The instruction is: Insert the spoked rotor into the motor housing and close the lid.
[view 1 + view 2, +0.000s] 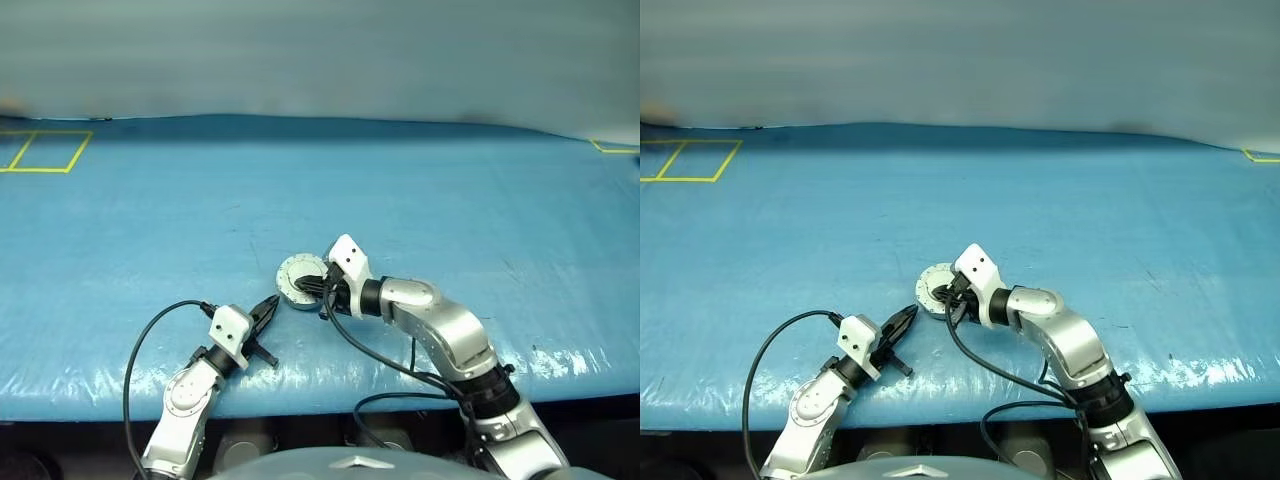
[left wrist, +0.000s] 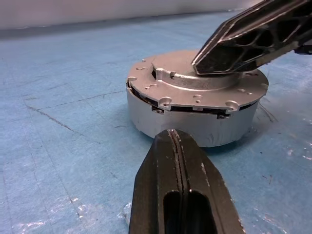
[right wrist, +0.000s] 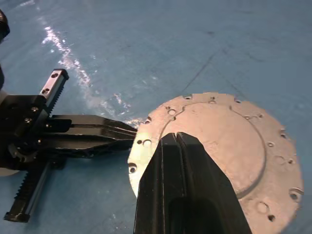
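Right now my right gripper (image 3: 181,146), fingers together and empty, presses the lid (image 2: 195,85) near the table's (image 1: 450,200) front edge, left gripper (image 2: 173,146) shut beside the motor housing (image 2: 190,124); off-centre pressure could leave it skewed.

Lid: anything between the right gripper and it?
Nothing visible. The right gripper sits directly over the lid, which lies down on the motor housing. The left gripper waits beside the housing, shut.

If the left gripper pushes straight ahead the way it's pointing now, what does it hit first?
Most likely the side wall of the motor housing. The shut left gripper aims right at it, with bare blue table cover between; the gap's depth is hard to judge.
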Controlling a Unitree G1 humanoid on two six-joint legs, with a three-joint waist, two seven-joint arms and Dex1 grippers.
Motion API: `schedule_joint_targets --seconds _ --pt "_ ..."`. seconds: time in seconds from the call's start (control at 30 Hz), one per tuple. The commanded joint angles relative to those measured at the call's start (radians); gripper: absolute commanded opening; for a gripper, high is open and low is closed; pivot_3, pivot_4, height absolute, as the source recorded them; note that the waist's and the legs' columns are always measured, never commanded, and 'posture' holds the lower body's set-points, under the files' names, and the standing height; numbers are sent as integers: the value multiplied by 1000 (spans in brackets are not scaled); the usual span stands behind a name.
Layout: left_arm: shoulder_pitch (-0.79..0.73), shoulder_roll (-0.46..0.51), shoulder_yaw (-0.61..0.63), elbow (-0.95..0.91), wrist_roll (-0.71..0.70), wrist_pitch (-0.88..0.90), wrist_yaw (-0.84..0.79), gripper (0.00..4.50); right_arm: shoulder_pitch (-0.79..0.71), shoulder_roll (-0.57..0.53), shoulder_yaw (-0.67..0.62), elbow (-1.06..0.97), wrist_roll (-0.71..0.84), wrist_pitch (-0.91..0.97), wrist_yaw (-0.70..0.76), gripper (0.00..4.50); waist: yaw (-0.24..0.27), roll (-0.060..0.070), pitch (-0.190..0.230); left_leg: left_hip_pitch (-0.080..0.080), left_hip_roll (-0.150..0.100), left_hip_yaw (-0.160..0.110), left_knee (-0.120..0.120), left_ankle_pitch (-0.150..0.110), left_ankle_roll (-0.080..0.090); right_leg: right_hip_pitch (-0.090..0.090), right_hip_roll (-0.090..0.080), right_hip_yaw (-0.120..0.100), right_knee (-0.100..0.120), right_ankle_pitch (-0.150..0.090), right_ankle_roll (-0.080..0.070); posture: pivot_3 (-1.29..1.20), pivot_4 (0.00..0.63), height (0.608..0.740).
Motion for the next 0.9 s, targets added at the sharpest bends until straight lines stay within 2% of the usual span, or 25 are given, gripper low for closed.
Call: schedule_joint_targets --seconds 0.03,0.37,0.4,0.63,0.9 --pt "-2 -3 4 -39 -3 -32 0 0 27 1 23 -115 -49 -13 -75 903 0 0 0 0 0 0 0 0 0 0 0 0 0 0 0 0 150 740" --pt "8 15 3 -67 -15 -28 -27 0 49 38 43 -151 -81 10 -171 4288 1 -1 0 0 0 0 0 0 0 0 0 0 0 0 0 0 150 740" --pt "9 16 4 -70 -15 -26 -27 0 47 47 43 -142 -87 5 -182 4467 1 -1 0 0 0 0 0 0 0 0 0 0 0 0 0 0 150 740" --pt "8 21 4 -80 -6 -19 -24 0 46 110 49 -44 -110 -41 -227 4467 0 -1 0 0 0 0 0 0 0 0 0 0 0 0 0 0 150 740" --pt "8 24 5 -85 -10 -16 -25 0 51 133 93 77 -156 -136 -232 4467 0 -1 0 0 0 0 0 0 0 0 1 0 0 0 0 0 150 740"
